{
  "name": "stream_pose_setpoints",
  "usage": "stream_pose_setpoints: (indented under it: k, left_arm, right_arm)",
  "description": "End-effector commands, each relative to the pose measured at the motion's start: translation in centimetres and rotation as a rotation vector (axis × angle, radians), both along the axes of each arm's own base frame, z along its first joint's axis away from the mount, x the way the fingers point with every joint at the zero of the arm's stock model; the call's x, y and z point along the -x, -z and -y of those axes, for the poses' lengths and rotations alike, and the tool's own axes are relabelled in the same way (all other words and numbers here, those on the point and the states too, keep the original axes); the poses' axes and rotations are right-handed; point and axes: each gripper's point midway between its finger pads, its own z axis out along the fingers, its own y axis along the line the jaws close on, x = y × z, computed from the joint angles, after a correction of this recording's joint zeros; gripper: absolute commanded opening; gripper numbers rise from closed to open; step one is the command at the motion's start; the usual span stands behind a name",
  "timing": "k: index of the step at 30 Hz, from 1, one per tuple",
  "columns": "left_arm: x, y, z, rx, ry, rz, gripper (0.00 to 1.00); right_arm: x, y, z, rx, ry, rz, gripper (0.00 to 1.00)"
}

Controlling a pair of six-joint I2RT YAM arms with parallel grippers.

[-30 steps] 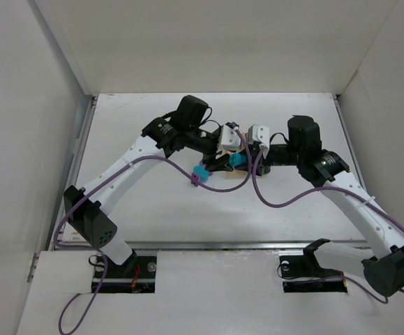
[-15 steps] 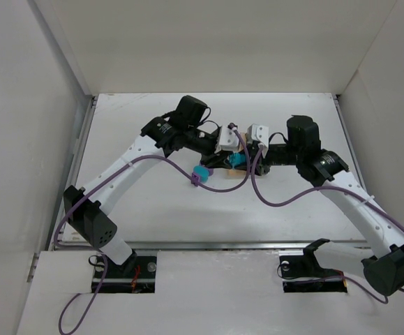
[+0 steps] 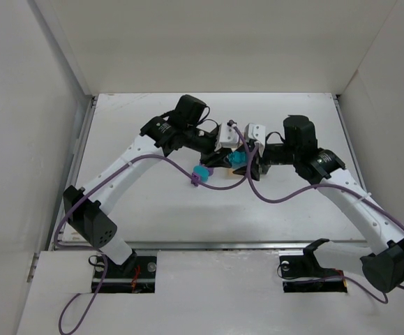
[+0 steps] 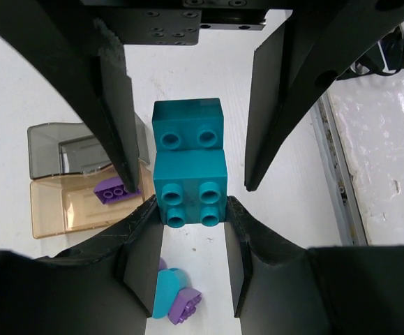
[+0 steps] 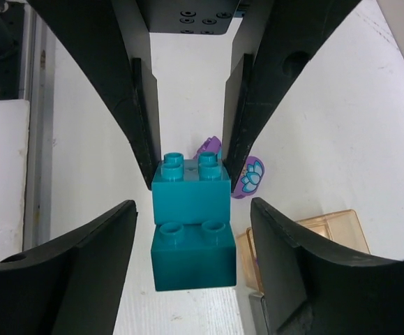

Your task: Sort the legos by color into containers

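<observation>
Two teal legos [image 4: 190,171] are stuck together as one stack. My left gripper [image 4: 191,209] is shut on the nearer one and holds the stack in the air over the middle of the table [image 3: 240,159]. My right gripper [image 5: 193,230] faces it, open, with its fingers either side of the other teal lego [image 5: 192,255] and not touching it. The amber bin [image 4: 76,209] holds a purple lego [image 4: 114,188]. The smoky grey bin [image 4: 65,143] lies beside it. Both bins are mostly hidden under the grippers in the top view.
A loose clump of teal and purple legos [image 3: 199,174] lies on the table left of the grippers; it also shows in the left wrist view [image 4: 176,296]. A purple piece with a flower print [image 5: 248,174] is part of it. White walls enclose the table.
My right gripper has opened wider, and its fingers still flank the teal stack. The left gripper has closed on the stack.
</observation>
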Motion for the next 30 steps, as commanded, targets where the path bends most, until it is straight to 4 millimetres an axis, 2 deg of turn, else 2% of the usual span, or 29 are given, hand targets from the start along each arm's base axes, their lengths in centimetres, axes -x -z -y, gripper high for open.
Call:
stream_pose_setpoints:
  k: [1, 3, 4, 6, 7, 8, 11, 15, 17, 19, 21, 22, 23, 25, 26, 29, 30]
  left_arm:
    - [-0.1, -2.9, -0.4, 0.065, -0.008, 0.05, 0.0]
    - [-0.1, -3.0, -0.3, 0.07, -0.012, 0.047, 0.0]
    - [-0.3, -3.2, -0.2, 0.077, -0.012, 0.055, 0.0]
    - [-0.2, -3.2, -0.2, 0.076, -0.016, 0.047, 0.0]
    - [-0.4, -3.1, -0.2, 0.072, -0.023, 0.051, 0.0]
    - [-0.4, -3.1, -0.2, 0.071, -0.023, 0.051, 0.0]
    - [-0.2, -3.5, -0.4, 0.077, -0.023, 0.058, 0.0]
    - [-0.9, -3.1, -0.7, 0.066, -0.059, 0.051, 0.0]
    - [-1.6, -3.6, -1.3, 0.077, -0.087, 0.054, 0.0]
    - [-2.6, -3.8, -1.7, 0.084, -0.127, 0.055, 0.0]
    - [-3.7, -4.4, -2.6, 0.097, -0.164, 0.065, 0.0]
    - [-4.0, -4.4, -2.9, 0.096, -0.175, 0.065, 0.0]
    - [-4.6, -4.5, -3.2, 0.102, -0.188, 0.075, 0.0]
    - [-4.8, -5.1, -3.5, 0.114, -0.201, 0.082, 0.0]
    - [-4.7, -4.6, -3.5, 0.108, -0.206, 0.063, 0.0]
    - [-5.3, -3.8, -3.9, 0.095, -0.242, 0.042, 0.0]
    - [-5.2, -4.0, -4.0, 0.097, -0.255, 0.042, 0.0]
  right_arm:
    - [-0.1, -1.1, -0.2, -0.012, 0.0, 0.033, 0.71]
    - [-0.1, -1.3, -0.3, -0.019, 0.003, 0.034, 0.63]
    - [-0.1, -1.3, -0.3, -0.019, 0.003, 0.034, 0.51]
    - [-0.4, -0.9, -0.3, -0.014, 0.02, 0.007, 0.39]
    - [-0.7, -0.8, -0.1, -0.007, 0.046, 0.002, 0.23]
    - [-0.9, -0.9, -0.3, -0.009, 0.049, -0.007, 0.13]
    - [-1.4, -1.0, -0.6, -0.01, 0.052, -0.018, 0.0]
    - [-1.6, -0.7, -0.6, -0.004, 0.056, -0.025, 0.0]
    - [-2.4, 0.6, 0.2, 0.046, 0.119, -0.049, 0.0]
    - [-2.5, 2.8, 0.8, 0.096, 0.155, -0.094, 0.0]
    - [-3.3, 4.4, 2.2, 0.121, 0.209, -0.119, 0.0]
    - [-3.2, 4.1, 2.2, 0.113, 0.213, -0.121, 0.0]
    - [-3.4, 4.8, 2.7, 0.125, 0.234, -0.132, 0.0]
    - [-4.4, 4.9, 3.3, 0.121, 0.294, -0.134, 0.0]
    - [-5.0, 4.7, 3.7, 0.1, 0.336, -0.13, 0.0]
    - [-8.4, 6.0, 6.3, 0.098, 0.578, -0.132, 0.0]
    - [-10.1, 5.8, 7.1, 0.055, 0.691, -0.141, 0.0]
